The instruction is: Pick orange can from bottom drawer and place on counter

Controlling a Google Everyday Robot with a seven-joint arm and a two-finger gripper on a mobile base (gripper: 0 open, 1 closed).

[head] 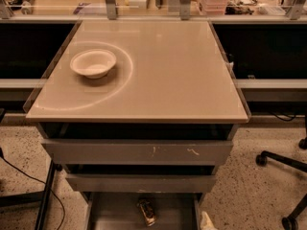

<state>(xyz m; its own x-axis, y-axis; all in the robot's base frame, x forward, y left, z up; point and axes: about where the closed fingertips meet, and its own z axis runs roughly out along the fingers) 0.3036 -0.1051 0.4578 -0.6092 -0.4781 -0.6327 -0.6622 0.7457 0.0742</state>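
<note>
While orange can (147,212) lies in bottom drawer (114,215), gripper (207,222) (tip only) alongside.

Warm, yellowish light from above falls on the large glossy beige rectangular counter (163,71). It leaves a broad pale sheen toward the far edge and a bright curved ring of glare around the shallow white round bowl (93,63), which casts a soft shadow at its near side. A deep shadow band sits under the counter's rim, above the wide scuffed grey drawer front (136,152). The narrow grey metal bottom drawer (115,214) lies in dim light, so the small dented orange-gold can (147,211) reads dark with faint glints. The pale gripper (207,222), at the bottom edge just right of that drawer, catches more light. The far clutter looks soft.
</note>
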